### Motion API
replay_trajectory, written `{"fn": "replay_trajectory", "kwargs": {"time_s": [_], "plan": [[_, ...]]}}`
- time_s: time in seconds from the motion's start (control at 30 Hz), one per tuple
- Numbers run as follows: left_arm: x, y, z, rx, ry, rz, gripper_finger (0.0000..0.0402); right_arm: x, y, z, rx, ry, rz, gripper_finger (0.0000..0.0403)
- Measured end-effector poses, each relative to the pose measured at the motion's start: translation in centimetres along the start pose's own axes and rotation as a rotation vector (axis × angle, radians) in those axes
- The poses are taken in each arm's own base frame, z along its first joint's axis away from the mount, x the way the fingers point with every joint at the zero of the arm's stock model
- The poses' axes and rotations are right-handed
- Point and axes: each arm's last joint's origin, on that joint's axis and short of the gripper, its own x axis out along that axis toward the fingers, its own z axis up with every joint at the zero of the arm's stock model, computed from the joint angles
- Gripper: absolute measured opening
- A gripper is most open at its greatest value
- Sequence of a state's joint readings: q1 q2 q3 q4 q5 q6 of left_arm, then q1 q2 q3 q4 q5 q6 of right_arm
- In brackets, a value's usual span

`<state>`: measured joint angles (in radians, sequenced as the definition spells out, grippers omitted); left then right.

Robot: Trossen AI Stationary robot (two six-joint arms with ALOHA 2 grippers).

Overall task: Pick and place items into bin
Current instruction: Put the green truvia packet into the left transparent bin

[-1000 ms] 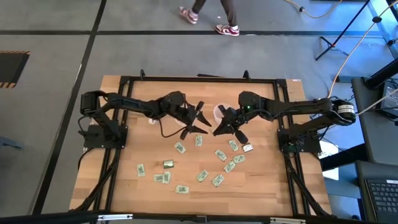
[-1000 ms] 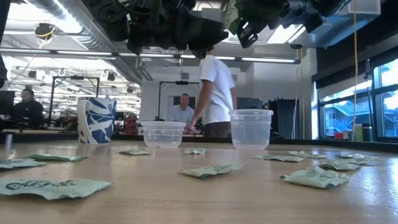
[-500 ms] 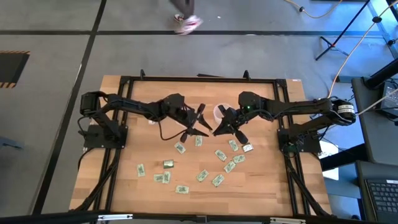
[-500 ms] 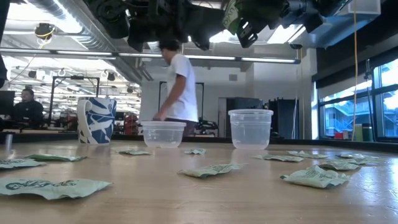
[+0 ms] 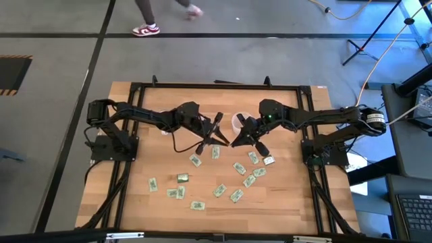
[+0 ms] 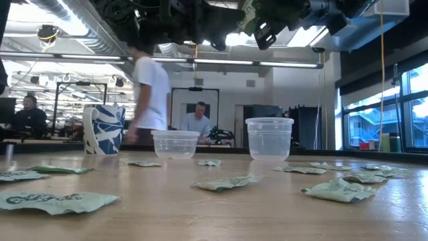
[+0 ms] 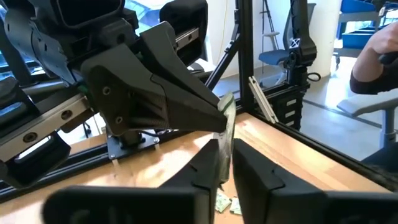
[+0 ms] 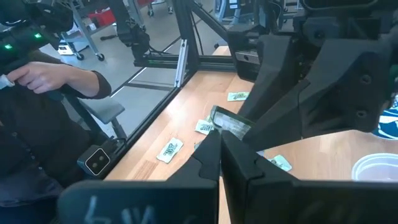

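Observation:
My two grippers meet tip to tip above the middle of the table, left gripper [image 5: 225, 140] and right gripper [image 5: 233, 142]. The right one is shut and the left one nearly shut on one pale-green-and-white packet [image 8: 231, 124], which shows edge-on in the left wrist view [image 7: 227, 121]. Several more packets [image 5: 237, 169] lie flat on the wood nearer the front, among them an olive-gold one [image 5: 182, 177]. Two clear plastic bins [image 6: 175, 143] [image 6: 269, 138] stand on the table's far half. My left gripper is closing on the packet's one end [image 7: 224, 152] with its two fingers, reaching in level from the table's left. The packet stands on edge between them, lifted clear of the table. My right gripper pinches the packet's other end [image 8: 216, 129] between its two fingers, coming from the table's right and slanting slightly down. The free part of the packet sticks out past the fingertips toward my left gripper.
A blue-and-white mug [image 6: 103, 129] stands at the far left in the low view. A black frame [image 5: 216, 86] runs around the table. A person walks past beyond the far edge [image 5: 145, 20], and another sits beside the table [image 8: 37, 81].
My left gripper has nearly shut its partly open fingers on the packet that my right gripper holds up. The right gripper and the packet have kept still. The person behind the table has walked toward the left.

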<state>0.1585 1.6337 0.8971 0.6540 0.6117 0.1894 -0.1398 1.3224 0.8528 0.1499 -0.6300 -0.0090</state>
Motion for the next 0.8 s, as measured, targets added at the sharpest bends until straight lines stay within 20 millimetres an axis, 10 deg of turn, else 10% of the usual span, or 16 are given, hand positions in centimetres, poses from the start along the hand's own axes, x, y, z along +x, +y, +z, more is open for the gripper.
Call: {"fn": "replay_trajectory", "kwargs": {"time_s": [0.8], "plan": [[-0.29, 0.29, -0.61, -0.034, 0.059, 0.005, 0.0003, -0.09, -0.03, -0.18, 0.025, 0.018, -0.024, 0.0006]]}}
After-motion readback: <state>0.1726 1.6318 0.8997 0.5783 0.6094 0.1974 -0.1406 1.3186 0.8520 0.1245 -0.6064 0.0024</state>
